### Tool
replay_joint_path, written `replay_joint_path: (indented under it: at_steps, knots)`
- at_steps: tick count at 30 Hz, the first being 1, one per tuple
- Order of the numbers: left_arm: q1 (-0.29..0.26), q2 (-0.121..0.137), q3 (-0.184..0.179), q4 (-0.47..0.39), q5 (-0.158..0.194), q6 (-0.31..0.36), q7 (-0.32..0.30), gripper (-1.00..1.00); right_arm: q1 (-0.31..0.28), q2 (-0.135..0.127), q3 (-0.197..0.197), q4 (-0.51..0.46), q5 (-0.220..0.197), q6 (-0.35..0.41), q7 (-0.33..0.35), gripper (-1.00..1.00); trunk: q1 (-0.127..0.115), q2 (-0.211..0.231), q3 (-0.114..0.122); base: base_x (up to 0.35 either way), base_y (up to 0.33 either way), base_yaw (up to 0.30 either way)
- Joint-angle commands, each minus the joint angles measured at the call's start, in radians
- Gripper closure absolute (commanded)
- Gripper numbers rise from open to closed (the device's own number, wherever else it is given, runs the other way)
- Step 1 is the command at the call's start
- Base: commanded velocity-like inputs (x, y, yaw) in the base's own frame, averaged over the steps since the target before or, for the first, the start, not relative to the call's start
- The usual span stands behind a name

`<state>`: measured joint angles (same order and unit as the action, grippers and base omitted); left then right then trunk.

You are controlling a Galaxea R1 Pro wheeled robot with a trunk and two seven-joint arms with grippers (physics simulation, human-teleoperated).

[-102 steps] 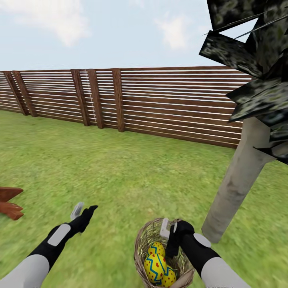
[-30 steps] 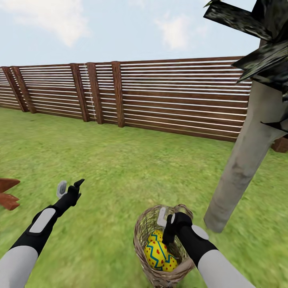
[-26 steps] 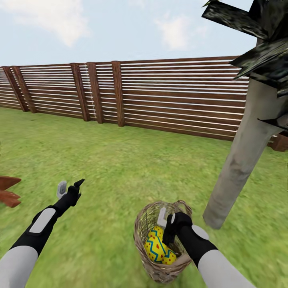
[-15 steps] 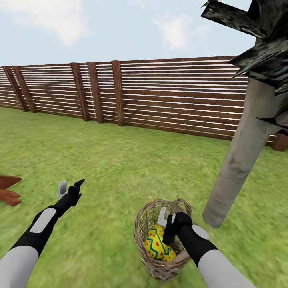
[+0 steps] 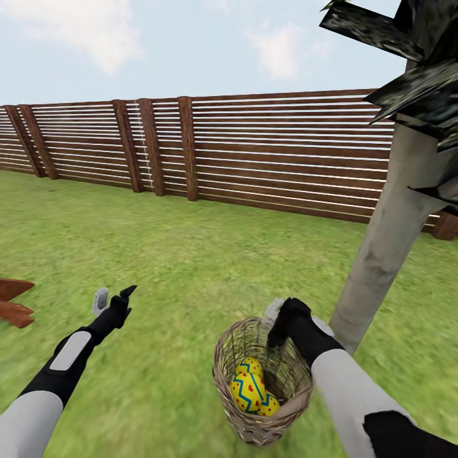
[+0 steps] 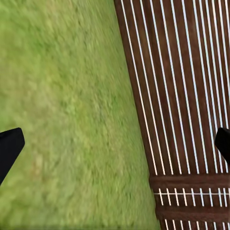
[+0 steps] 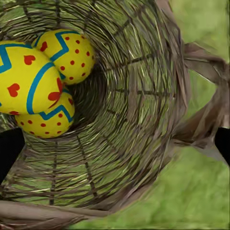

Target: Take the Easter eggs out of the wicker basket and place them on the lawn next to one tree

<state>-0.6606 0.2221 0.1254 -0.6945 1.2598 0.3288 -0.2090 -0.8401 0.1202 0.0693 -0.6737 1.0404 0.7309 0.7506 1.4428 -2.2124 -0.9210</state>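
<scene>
The wicker basket [image 5: 262, 381] sits on the lawn [image 5: 191, 267] beside the tree [image 5: 381, 254], all three Easter eggs [image 7: 40, 81] inside; the right hand [image 5: 278, 316] hovers at its rim, fingers apart, and the left hand [image 5: 113, 299] hangs spread, empty

fence [image 5: 267, 159]: brown horizontal slats, far side | sky [image 5: 191, 44]: pale blue, white clouds | reddish-brown wooden object [image 5: 13, 302]: left edge, cropped

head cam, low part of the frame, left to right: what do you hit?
brown wooden object at the edge → left pincer → wicker basket with Easter eggs inside → right pincer at its far rim → tree trunk.
</scene>
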Motion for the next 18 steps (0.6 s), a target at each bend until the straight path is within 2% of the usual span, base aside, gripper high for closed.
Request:
replay_joint_path:
  at_steps: [1,2,3,5,6,7,9,11,18]
  knots:
    - [-0.001,0.0,0.003,0.0,0.007,0.009,-0.001,-1.0,-0.016,0.003,-0.019,0.016,0.009,0.015,0.003,-1.0,0.0,0.0,-0.001,0.0,0.0,0.0]
    - [-0.001,-0.001,0.002,0.0,0.007,0.009,-0.001,-1.0,-0.07,0.013,-0.117,0.094,-0.005,0.056,-0.037,-1.0,0.0,0.0,-0.001,0.0,0.0,0.0]
    - [-0.001,-0.002,0.002,0.0,0.007,0.009,-0.001,-1.0,-0.096,0.016,-0.175,0.136,-0.025,0.068,-0.068,-1.0,0.0,0.0,-0.001,0.0,0.0,0.0]
    - [-0.001,-0.004,0.001,0.0,0.006,0.009,0.0,-1.0,-0.139,0.018,-0.279,0.214,-0.1,0.079,-0.148,-1.0,0.0,0.0,-0.001,0.0,0.0,0.0]
    - [-0.001,-0.008,0.001,0.0,0.005,0.008,0.0,-1.0,-0.155,0.019,-0.314,0.251,-0.149,0.08,-0.194,-1.0,0.0,0.0,-0.001,0.0,0.0,0.0]
    - [-0.001,-0.013,0.001,0.0,0.003,0.008,0.0,-1.0,-0.171,0.024,-0.35,0.311,-0.251,0.074,-0.283,-1.0,0.0,0.0,-0.001,0.0,0.0,0.0]
    - [-0.001,-0.016,0.001,0.0,0.002,0.008,0.0,-1.0,-0.178,0.034,-0.365,0.349,-0.326,0.054,-0.333,-1.0,0.0,0.0,-0.001,0.0,0.0,0.0]
    - [-0.001,-0.017,0.001,0.0,0.002,0.008,0.0,-1.0,-0.181,0.046,-0.37,0.37,-0.36,0.039,-0.354,-1.0,0.008,-0.014,-0.007,0.0,0.0,0.0]
    - [-0.001,-0.018,0.001,0.0,0.001,0.009,0.0,-1.0,-0.183,0.054,-0.374,0.385,-0.382,0.028,-0.369,-1.0,0.034,-0.063,-0.029,0.0,0.0,0.0]
